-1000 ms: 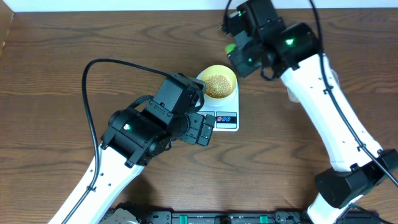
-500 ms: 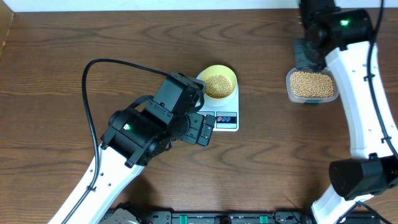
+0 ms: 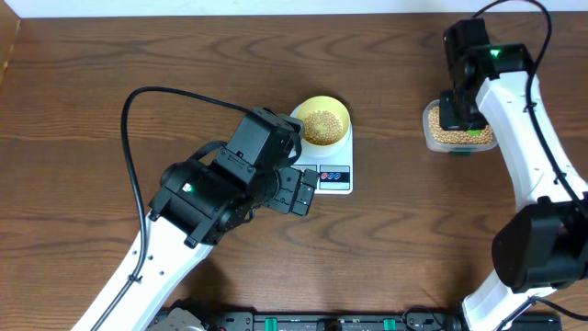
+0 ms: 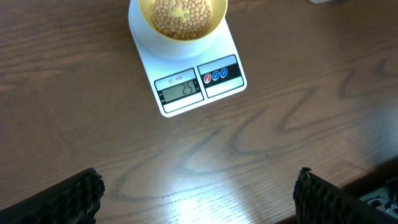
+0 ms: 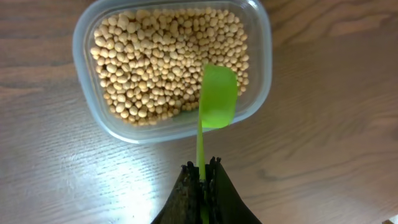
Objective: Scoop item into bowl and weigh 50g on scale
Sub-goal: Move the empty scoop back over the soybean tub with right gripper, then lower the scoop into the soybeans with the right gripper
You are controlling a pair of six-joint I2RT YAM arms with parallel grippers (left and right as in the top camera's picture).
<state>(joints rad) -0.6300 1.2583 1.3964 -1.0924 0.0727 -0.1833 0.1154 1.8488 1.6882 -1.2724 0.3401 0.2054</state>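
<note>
The pale-yellow bowl (image 3: 323,121) holds tan beans (image 3: 321,126) and sits on the white scale (image 3: 333,174). In the left wrist view the bowl (image 4: 181,17) is at the top and the scale's display (image 4: 180,92) reads about 25. My left gripper (image 4: 198,193) is open and empty, low over bare wood in front of the scale; it also shows in the overhead view (image 3: 301,191). My right gripper (image 5: 201,169) is shut on the handle of a green scoop (image 5: 217,98), whose empty blade hovers over the near edge of the clear tub of beans (image 5: 163,60).
The clear plastic tub (image 3: 459,129) stands at the right of the table, partly hidden under my right arm. A black cable (image 3: 129,138) loops over the table left of the left arm. A white wall edge runs along the back.
My right arm has swung from over the bowl to the right and come down over the clear tub with the green scoop. The left arm has not moved.
</note>
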